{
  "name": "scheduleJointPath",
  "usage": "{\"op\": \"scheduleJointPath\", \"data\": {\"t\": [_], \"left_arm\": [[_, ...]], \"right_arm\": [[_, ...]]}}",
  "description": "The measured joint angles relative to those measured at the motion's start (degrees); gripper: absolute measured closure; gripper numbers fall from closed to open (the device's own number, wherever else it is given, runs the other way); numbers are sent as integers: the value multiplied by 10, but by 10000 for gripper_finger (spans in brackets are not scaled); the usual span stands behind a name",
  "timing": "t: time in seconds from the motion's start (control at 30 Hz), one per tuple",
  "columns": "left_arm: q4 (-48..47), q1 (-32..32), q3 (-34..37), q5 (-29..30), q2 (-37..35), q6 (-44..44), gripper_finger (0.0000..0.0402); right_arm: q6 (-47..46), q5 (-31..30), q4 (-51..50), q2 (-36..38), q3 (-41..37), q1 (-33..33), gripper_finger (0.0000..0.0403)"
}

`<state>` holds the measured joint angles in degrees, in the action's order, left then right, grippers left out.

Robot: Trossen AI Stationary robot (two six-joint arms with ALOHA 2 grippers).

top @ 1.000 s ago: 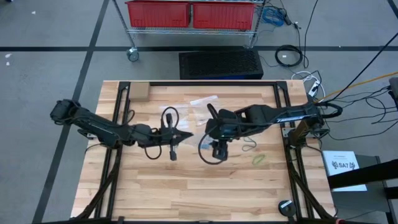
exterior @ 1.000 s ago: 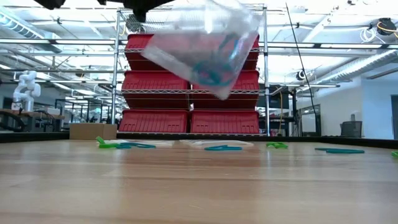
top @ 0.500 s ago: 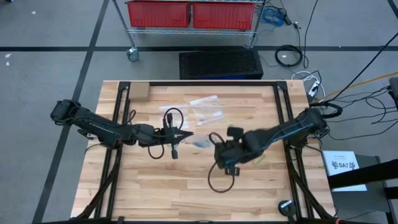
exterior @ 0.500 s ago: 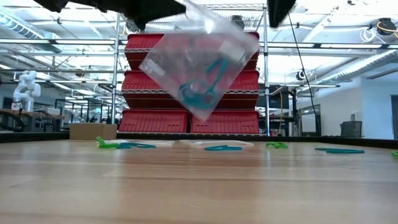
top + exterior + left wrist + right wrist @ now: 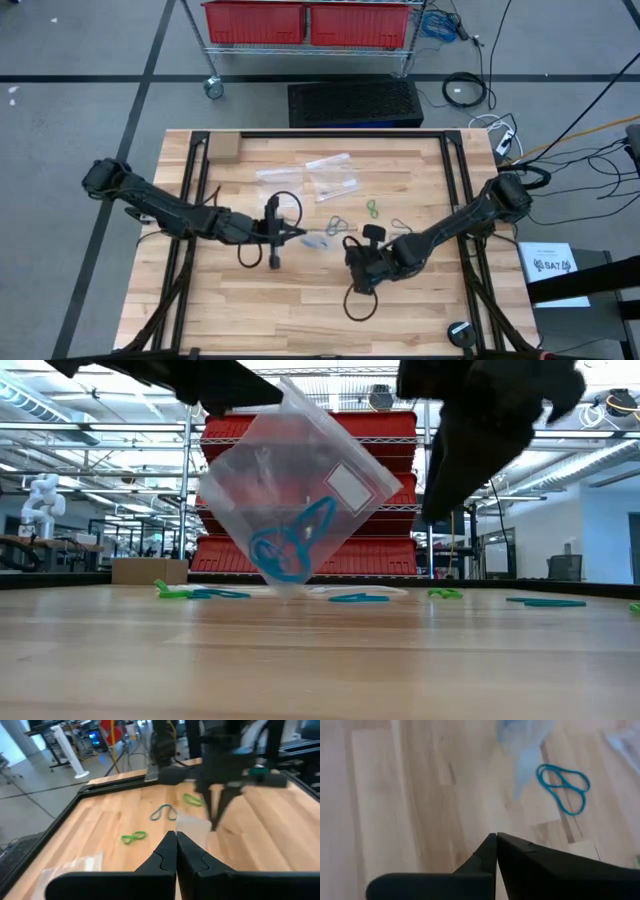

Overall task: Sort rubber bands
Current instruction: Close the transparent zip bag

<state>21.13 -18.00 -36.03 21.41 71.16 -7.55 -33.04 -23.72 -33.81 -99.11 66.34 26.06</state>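
My left gripper (image 5: 300, 236) is shut on a clear plastic bag (image 5: 295, 500), which hangs above the middle of the table with teal rubber bands (image 5: 290, 550) in it. Beside the bag, a little nearer the table's near edge, my right gripper (image 5: 352, 258) is shut and holds nothing; its fingers (image 5: 440, 500) point down above the wood. Loose rubber bands lie flat on the table: a green one (image 5: 372, 208), a teal one (image 5: 337, 222) and another teal one (image 5: 563, 782). My left gripper pinches the bag's upper edge (image 5: 250, 405) between its two shut fingers, coming level from the table's left. The bag hangs tilted below the fingers with one corner (image 5: 285, 585) lowest, close above the wood; whether that corner touches the table I cannot tell.
Flat clear bags (image 5: 332, 172) lie toward the far side of the table, and a small cardboard box (image 5: 224, 148) sits at the far left corner. Red bins on a wire shelf (image 5: 308, 22) stand beyond the far edge. Bare wood lies along the near side.
My right gripper has drawn away from the bag toward the table's near edge and come lower. My left gripper has shifted a little toward the near edge, and the bag has sunk and swung, its lowest corner now close to the table.
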Motion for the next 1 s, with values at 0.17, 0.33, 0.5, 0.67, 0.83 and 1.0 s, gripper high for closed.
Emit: {"op": "scheduleJointPath", "data": {"t": [0.17,0.33,0.5,0.67,0.83,1.0], "left_arm": [[-10,-21,0,2,0,12,402],[-4,-27,0,9,0,13,402],[8,-26,0,14,0,13,402],[9,-27,0,21,0,13,402],[11,-27,0,28,0,13,402],[11,-27,0,31,0,13,402]], "right_arm": [[-41,-87,72,0,-42,37,399],[-90,-183,112,0,-57,63,399],[-104,-195,162,0,-57,66,387],[-81,-183,211,0,-56,65,335],[-92,-165,217,0,-56,47,274],[-69,-118,254,0,-56,40,238]]}}
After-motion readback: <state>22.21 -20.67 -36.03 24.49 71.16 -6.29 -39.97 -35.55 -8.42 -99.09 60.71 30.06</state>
